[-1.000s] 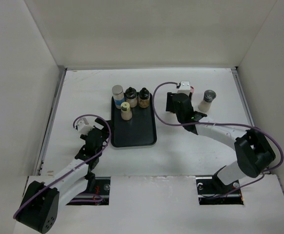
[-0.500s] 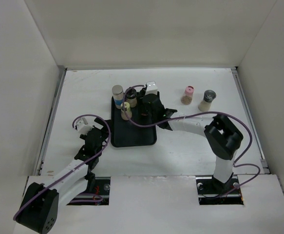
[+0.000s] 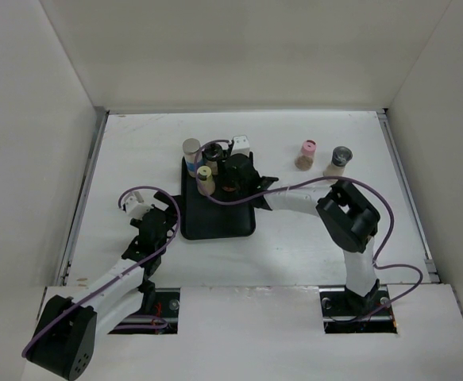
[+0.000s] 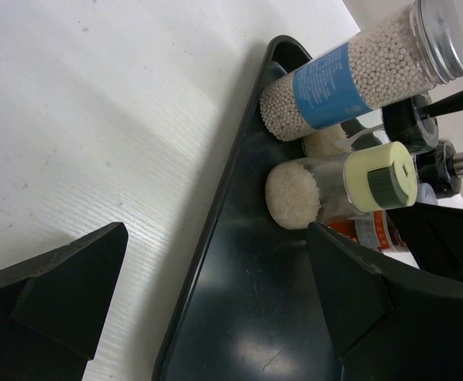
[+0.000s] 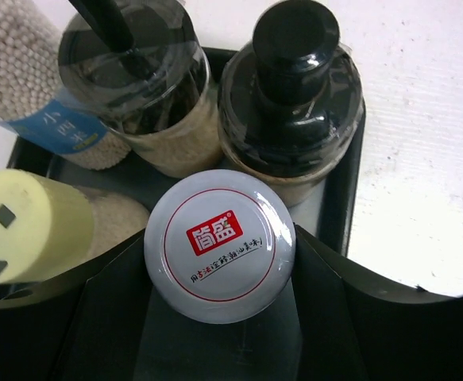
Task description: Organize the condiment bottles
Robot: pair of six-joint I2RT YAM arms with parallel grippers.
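A black tray (image 3: 217,218) holds a blue-banded white bottle (image 3: 191,151), a black-capped bottle (image 3: 213,152) and a cream-capped bottle (image 3: 206,179) at its far end. My right gripper (image 3: 231,176) is over the tray's far right part. It is shut on a bottle with a white cap and red label (image 5: 219,244), just in front of two black-capped bottles (image 5: 293,95). A pink-capped bottle (image 3: 306,153) and a grey-capped bottle (image 3: 339,161) stand on the table to the right. My left gripper (image 3: 161,213) is open and empty at the tray's left edge (image 4: 207,238).
White walls close in the table at the left, back and right. In the left wrist view the blue-banded bottle (image 4: 350,71) and the cream-capped bottle (image 4: 338,189) stand ahead of the open fingers (image 4: 56,294). The near half of the tray (image 4: 247,309) is bare.
My right arm has swung left from beside the pink-capped bottle to over the tray's far end. The pink-capped bottle now shows in full. The left arm has not moved.
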